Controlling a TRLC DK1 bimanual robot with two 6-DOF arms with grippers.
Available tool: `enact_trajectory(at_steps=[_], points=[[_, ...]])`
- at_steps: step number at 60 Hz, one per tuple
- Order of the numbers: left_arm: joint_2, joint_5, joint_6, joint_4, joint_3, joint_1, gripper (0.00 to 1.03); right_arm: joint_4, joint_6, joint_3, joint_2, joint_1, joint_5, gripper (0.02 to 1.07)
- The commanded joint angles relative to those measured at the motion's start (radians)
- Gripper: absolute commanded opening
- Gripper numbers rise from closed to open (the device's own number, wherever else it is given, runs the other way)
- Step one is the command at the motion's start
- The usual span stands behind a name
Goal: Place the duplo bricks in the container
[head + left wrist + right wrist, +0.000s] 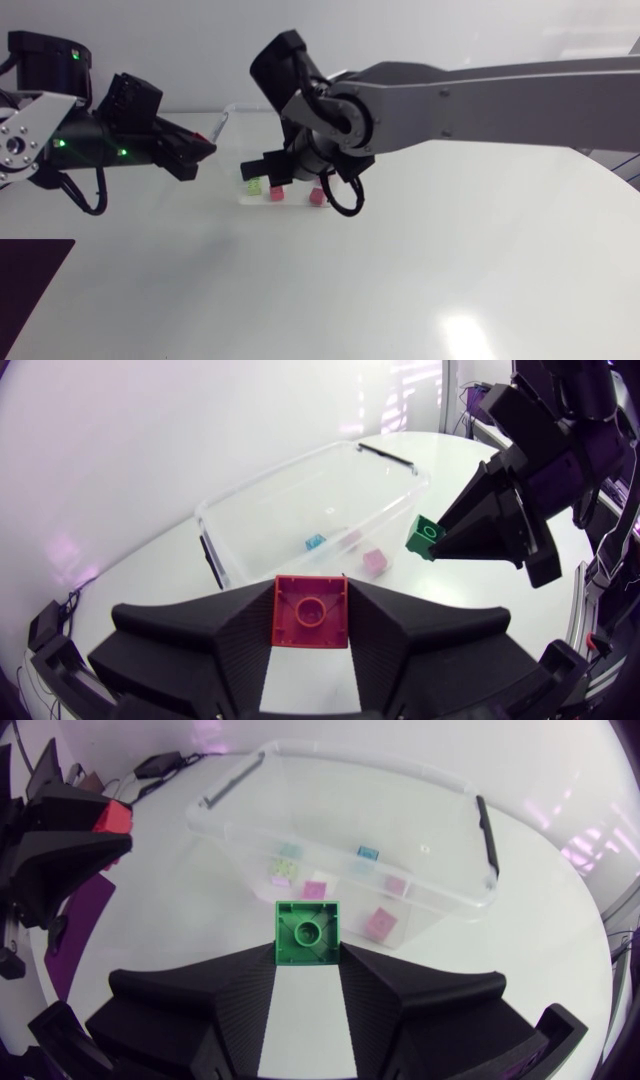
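Note:
A clear plastic container (275,482) stands on the white table with several small bricks in it, among them a pink one (380,923) and a blue one (368,852). My left gripper (310,600) is shut on a red duplo brick (310,612) and hangs just outside the container's left end (205,148). My right gripper (308,945) is shut on a green duplo brick (308,931), held in the air at the container's near side. Seen from the left wrist, that green brick (425,537) sits at the tips of the right gripper (440,538).
The container (228,118) has black handles at its ends (485,830). The right arm's forearm (450,100) crosses above the table from the right. Bare white table lies in front of the container. A dark mat (30,275) lies at the table's left front.

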Motion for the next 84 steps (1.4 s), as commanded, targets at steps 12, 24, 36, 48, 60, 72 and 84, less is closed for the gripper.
enact_trajectory(at_steps=[12, 24, 36, 48, 60, 72, 84], points=[[0.194, -0.026, -0.063, 0.051, 0.173, -0.032, 0.37, 0.074, -0.037, 0.026, -0.042, -0.017, 0.016, 0.31], [0.357, -0.054, -0.092, 0.121, 0.282, -0.061, 0.37, 0.095, -0.045, 0.079, 0.017, -0.072, 0.021, 0.31], [0.475, -0.084, -0.109, 0.154, 0.376, -0.072, 0.38, 0.106, -0.053, 0.141, 0.098, -0.117, 0.023, 0.31], [0.497, -0.133, -0.114, 0.155, 0.432, -0.072, 0.97, 0.104, -0.060, 0.210, 0.168, -0.145, 0.021, 0.31], [0.339, -0.133, -0.114, 0.135, 0.369, -0.067, 0.98, 0.118, -0.072, 0.240, 0.217, -0.174, 0.023, 0.54], [0.181, -0.156, -0.099, 0.100, 0.261, -0.057, 0.98, 0.080, -0.071, 0.245, 0.216, -0.180, 0.033, 0.96], [0.016, -0.187, -0.069, 0.062, 0.159, -0.052, 0.98, 0.083, -0.079, 0.176, 0.101, -0.192, 0.044, 1.02]])
